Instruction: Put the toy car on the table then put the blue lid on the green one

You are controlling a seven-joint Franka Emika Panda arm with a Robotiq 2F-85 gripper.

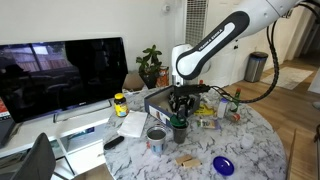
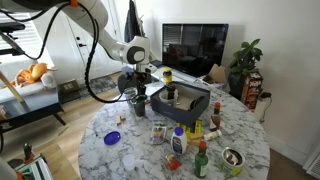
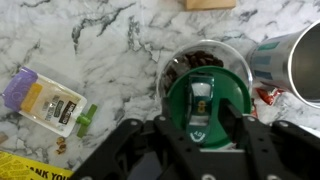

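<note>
claw [image 3: 200, 128] half-spread over the green one [image 3: 183, 105]; seemingly flanking the toy car [image 3: 200, 98]; on a cup of coffee beans

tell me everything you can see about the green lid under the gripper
The green lid is a round, dark green, plastic-looking piece shaped like a shallow disc. It stands upright, open side up, on a clear cup of coffee beans. A small thing, probably the toy car, lies inside it. A silver can stands close beside it. The gripper is right above, with one finger on each side of the small thing. Whether they touch it cannot be told.
</note>
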